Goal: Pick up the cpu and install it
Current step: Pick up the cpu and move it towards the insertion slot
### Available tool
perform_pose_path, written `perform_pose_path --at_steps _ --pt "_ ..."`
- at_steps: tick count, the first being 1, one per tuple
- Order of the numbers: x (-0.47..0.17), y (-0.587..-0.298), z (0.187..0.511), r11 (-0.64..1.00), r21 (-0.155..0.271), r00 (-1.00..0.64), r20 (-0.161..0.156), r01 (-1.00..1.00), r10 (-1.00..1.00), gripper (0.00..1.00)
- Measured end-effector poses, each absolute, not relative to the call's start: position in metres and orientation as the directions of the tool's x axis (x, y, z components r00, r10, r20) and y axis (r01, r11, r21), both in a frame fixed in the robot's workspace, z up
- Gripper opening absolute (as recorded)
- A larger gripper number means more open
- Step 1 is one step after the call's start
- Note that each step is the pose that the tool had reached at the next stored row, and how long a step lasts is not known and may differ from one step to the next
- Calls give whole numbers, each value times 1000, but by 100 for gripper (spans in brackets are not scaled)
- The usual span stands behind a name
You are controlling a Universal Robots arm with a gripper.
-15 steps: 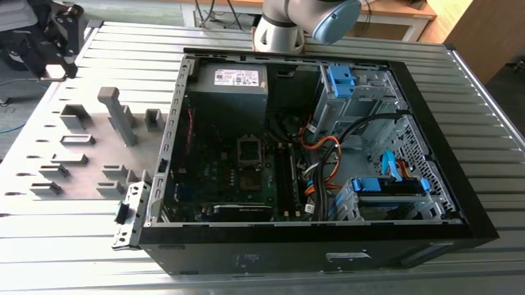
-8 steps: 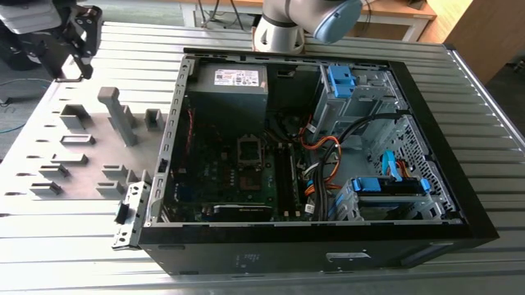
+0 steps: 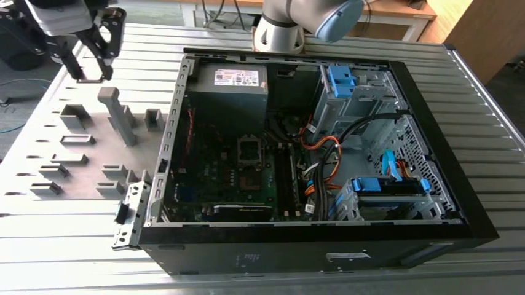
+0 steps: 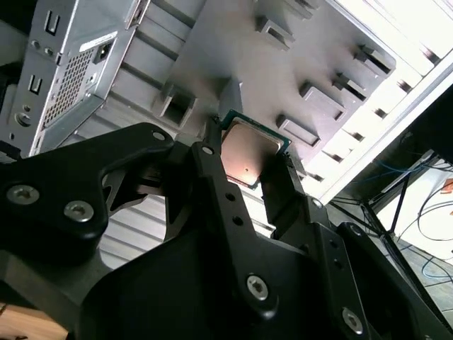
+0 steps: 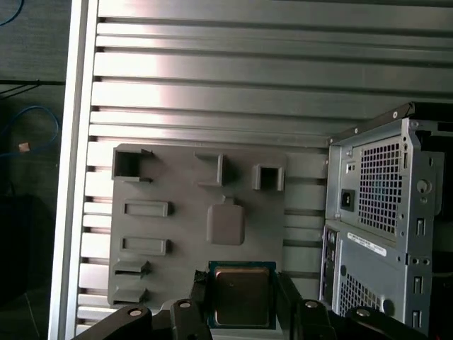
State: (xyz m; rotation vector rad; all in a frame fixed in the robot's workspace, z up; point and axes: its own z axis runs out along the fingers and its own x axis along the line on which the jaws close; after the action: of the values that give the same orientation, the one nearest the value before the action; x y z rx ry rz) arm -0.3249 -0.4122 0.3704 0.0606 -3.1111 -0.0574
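Grips the cpu [image 5: 242,296] in the claw [image 3: 93,74] — two black fingers [image 4: 219,191] closed against opposite edges of the chip. Holds it flat, silvery metal top turned toward both wrist cameras, thin green rim showing around it. Has no long axis, being square; lies with its edges roughly parallel to those of the grey fixture plate [image 5: 184,234] beneath. Hangs above that plate near its far end in the exterior view, apart from the raised blocks and the tall post [image 3: 115,114]. Leaves bare slatted surface [image 3: 66,246] on the exterior view's left and toward the camera. Stands to the exterior view's left of the open computer case [image 3: 443,153] — metal side wall just beside the plate's edge, motherboard [image 3: 238,178] open to above, power supply box [image 3: 230,86] at the far end, cables and drive cages [image 3: 361,92] crowding the right half.
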Motion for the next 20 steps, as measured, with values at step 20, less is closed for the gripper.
perform_pose_path --at_steps 20 --pt "-265 -412 370 999 37 -999 33 -38 -40 47"
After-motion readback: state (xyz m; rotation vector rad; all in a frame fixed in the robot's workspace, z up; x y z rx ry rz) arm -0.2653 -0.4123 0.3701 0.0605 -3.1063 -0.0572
